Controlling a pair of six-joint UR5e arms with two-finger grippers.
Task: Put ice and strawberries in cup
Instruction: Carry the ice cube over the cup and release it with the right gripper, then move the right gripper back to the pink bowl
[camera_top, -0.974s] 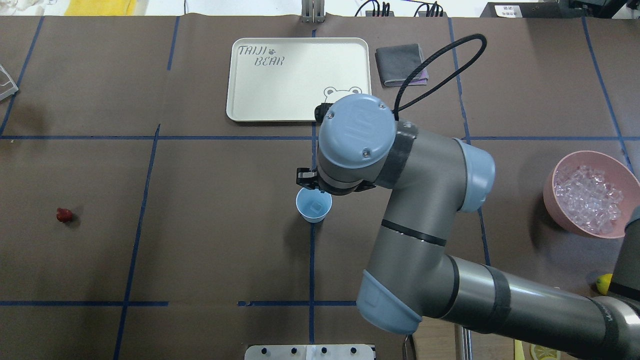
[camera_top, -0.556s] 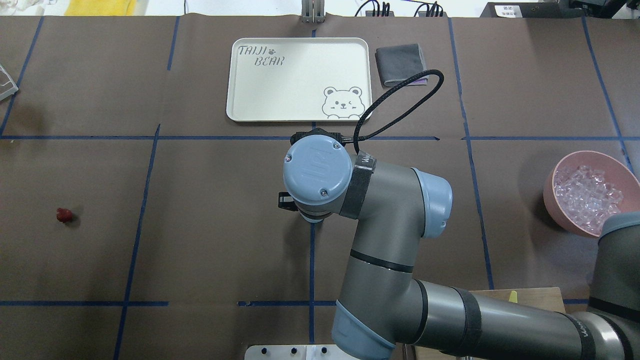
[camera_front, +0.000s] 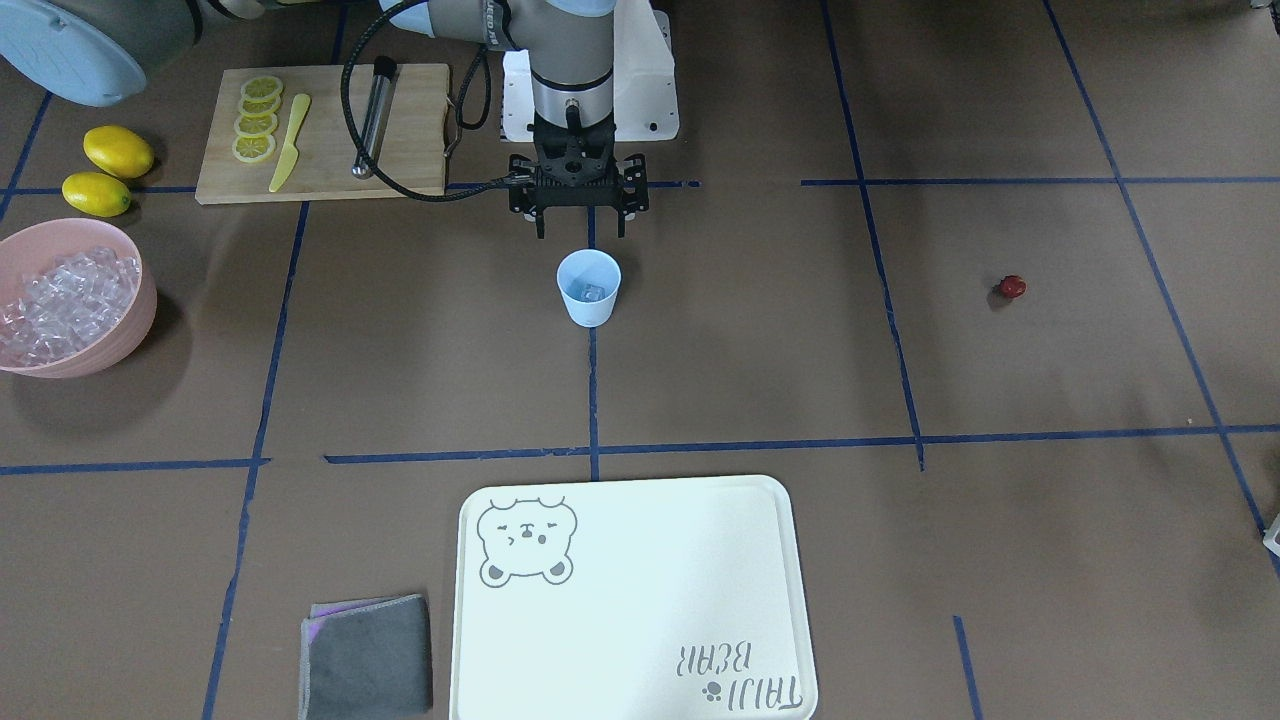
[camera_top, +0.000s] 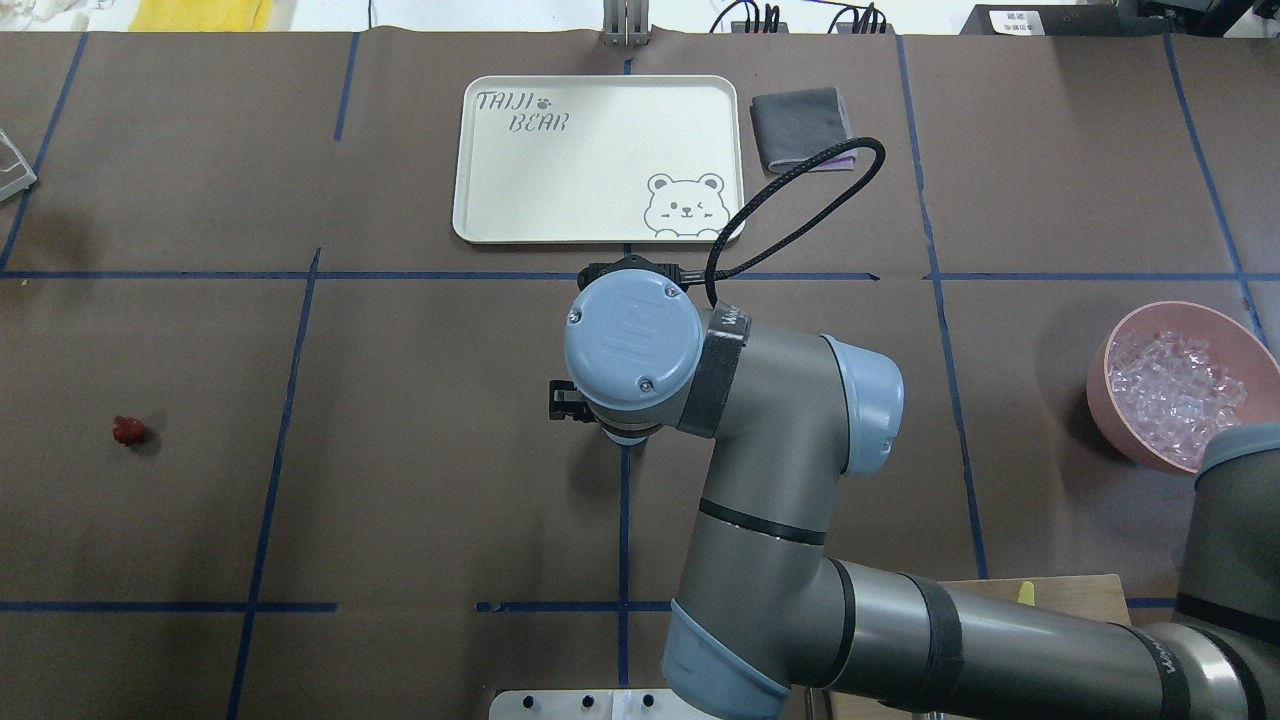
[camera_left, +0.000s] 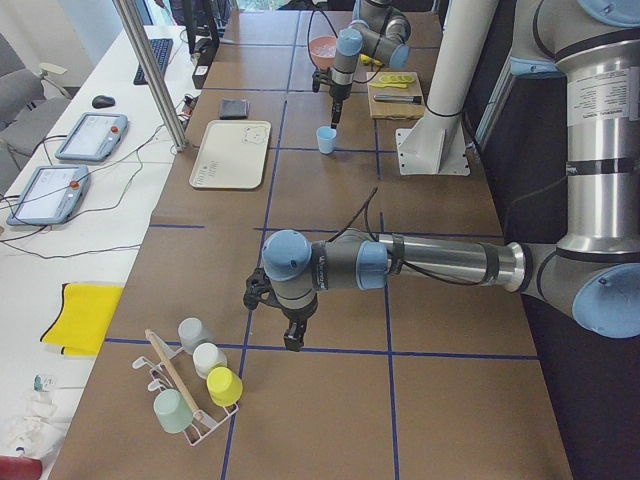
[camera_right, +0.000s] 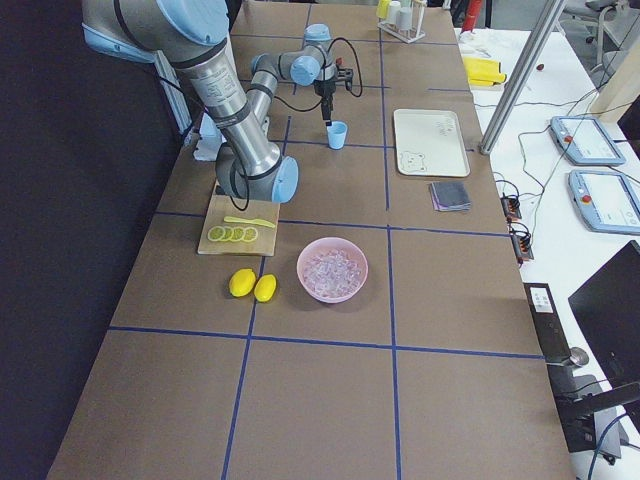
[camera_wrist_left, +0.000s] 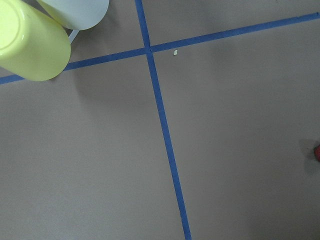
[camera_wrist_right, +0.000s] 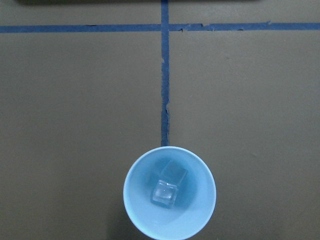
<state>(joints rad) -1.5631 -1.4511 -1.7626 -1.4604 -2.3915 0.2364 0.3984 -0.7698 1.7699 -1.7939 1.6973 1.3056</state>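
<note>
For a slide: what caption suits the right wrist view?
Two ice cubes lie in the blue cup, upright on the taped brown table.

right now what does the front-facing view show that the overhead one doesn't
Only front-facing: the cup with two ice cubes inside, the right pincer open and empty, two lemons, lemon slices. Only overhead: a yellow cloth at the far edge; there the right arm's wrist covers the cup. Both: the strawberry, tray, grey cloth, and pink bowl holding ice.
</note>
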